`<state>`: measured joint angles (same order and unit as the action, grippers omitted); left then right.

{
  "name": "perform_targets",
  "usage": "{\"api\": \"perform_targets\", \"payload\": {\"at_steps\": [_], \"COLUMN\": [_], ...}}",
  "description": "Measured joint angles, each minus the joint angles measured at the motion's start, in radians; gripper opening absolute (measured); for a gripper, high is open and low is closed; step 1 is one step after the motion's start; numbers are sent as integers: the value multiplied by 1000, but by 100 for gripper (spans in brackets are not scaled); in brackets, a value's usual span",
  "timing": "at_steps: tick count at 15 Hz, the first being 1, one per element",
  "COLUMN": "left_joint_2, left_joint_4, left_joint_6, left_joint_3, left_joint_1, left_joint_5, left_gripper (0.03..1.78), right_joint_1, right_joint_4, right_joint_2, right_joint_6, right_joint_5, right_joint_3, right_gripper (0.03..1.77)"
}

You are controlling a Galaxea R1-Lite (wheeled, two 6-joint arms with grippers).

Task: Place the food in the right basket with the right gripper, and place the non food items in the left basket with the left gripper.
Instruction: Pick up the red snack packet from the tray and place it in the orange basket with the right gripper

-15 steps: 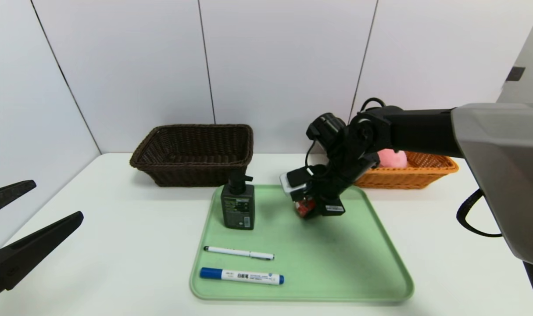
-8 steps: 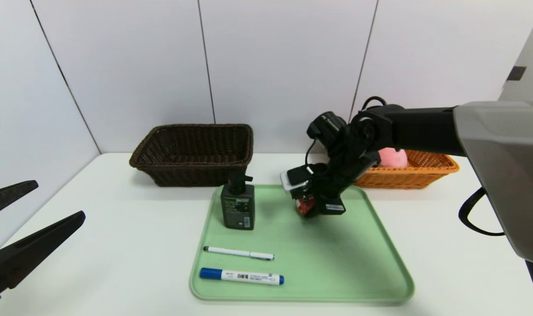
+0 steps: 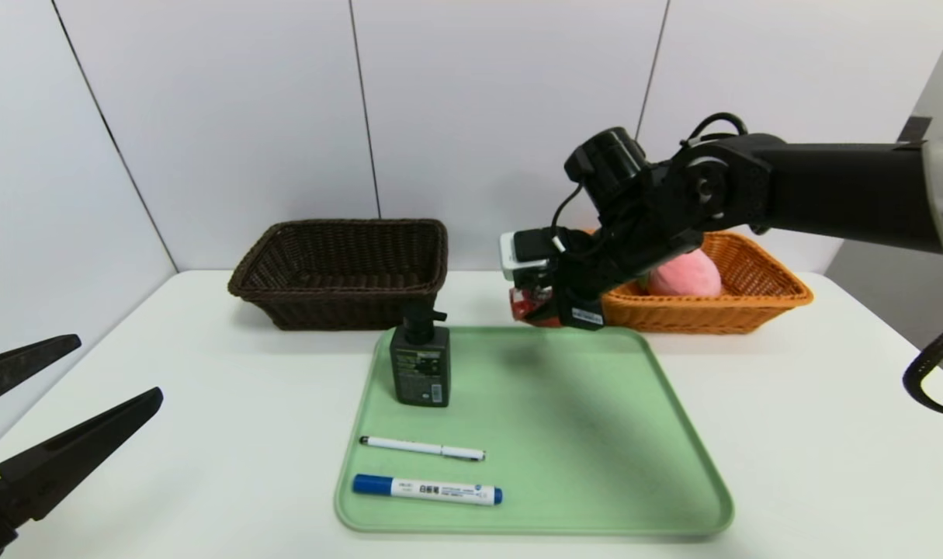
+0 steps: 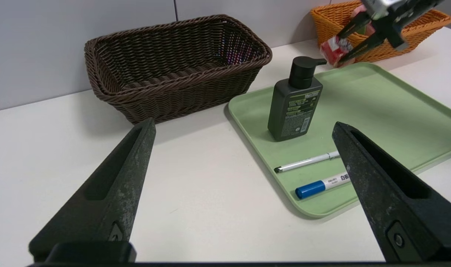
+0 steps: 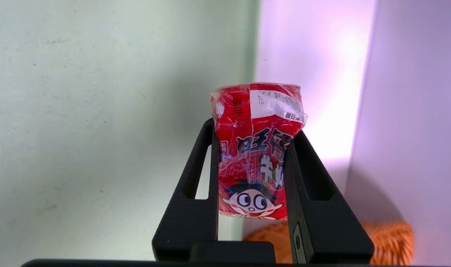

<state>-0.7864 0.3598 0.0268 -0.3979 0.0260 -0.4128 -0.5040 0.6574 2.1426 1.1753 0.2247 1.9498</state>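
Note:
My right gripper (image 3: 535, 304) is shut on a red snack packet (image 5: 257, 148), held in the air over the back edge of the green tray (image 3: 595, 435), just left of the orange basket (image 3: 758, 299). A pink round item (image 3: 684, 274) lies in that basket. The packet (image 3: 529, 303) shows red under the fingers in the head view. On the tray stand a dark pump bottle (image 3: 420, 363), a white pen (image 3: 423, 447) and a blue-capped marker (image 3: 428, 489). The brown basket (image 3: 343, 272) sits at the back left. My left gripper (image 4: 244, 129) hangs open at the table's front left.
White wall panels rise right behind both baskets. The right arm (image 3: 789, 194) reaches across above the orange basket. Bare white tabletop (image 3: 207, 419) lies between the left gripper and the tray.
The right gripper has risen off the tray with the red packet and moved back towards the orange basket. The left gripper has barely shifted.

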Motion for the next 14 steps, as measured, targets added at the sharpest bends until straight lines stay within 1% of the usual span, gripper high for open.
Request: {"api": "perform_targets", "payload": {"at_steps": [3, 4, 6, 9, 11, 12, 14], "left_joint_2": [-1, -1, 0, 6, 10, 12, 13], "left_joint_4": [-1, -1, -1, -2, -2, -2, -3], "left_joint_6": [4, 4, 3, 5, 7, 7, 7], "left_joint_3": [3, 4, 9, 22, 23, 22, 18], "left_joint_1": [0, 0, 0, 0, 0, 0, 0], "left_joint_5": [-2, -2, -1, -2, -3, -3, -3], "left_gripper": [169, 169, 169, 169, 169, 169, 169], "right_joint_1": [11, 19, 40, 76, 105, 123, 160], "right_joint_4": [-2, -10, -58, -158, -205, -244, -310], "right_joint_2": [-54, -74, -109, -149, -168, -173, -179], "right_joint_6": [-33, -56, -116, -234, -285, -318, -361], "right_joint_5": [0, 0, -1, -8, -11, -23, -70], "right_joint_3": [0, 0, 0, 0, 0, 0, 0], "right_gripper": [50, 49, 49, 49, 49, 49, 49]}}
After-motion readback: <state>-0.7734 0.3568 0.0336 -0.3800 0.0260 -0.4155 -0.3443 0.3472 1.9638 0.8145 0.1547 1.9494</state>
